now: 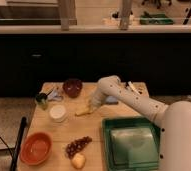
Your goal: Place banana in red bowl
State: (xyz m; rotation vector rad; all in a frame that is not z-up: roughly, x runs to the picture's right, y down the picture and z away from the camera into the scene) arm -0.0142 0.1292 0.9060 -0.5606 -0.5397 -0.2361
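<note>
1. Nearest on the wooden surface [64,131], a roundish yellow fruit [78,160] sits at the front edge, with a dark bunch of grapes [77,145] just behind it.
2. The red bowl [36,148] stands at the front left corner, with nothing visible in it. A green tray [131,145] fills the front right.
3. Mid-surface, a white round container [58,112] stands left of centre.
4. The banana [83,111] lies flat on the surface just right of that container, well apart from the red bowl.
5. The tool [92,107] is down at the banana's right end, at the tip of the white arm [134,100] reaching in from the right. Whether it is gripping the fruit I cannot tell.
6. Farther back, a small green object [41,99] stands near the left edge, and a dark maroon bowl [72,87] stands near the back edge.
</note>
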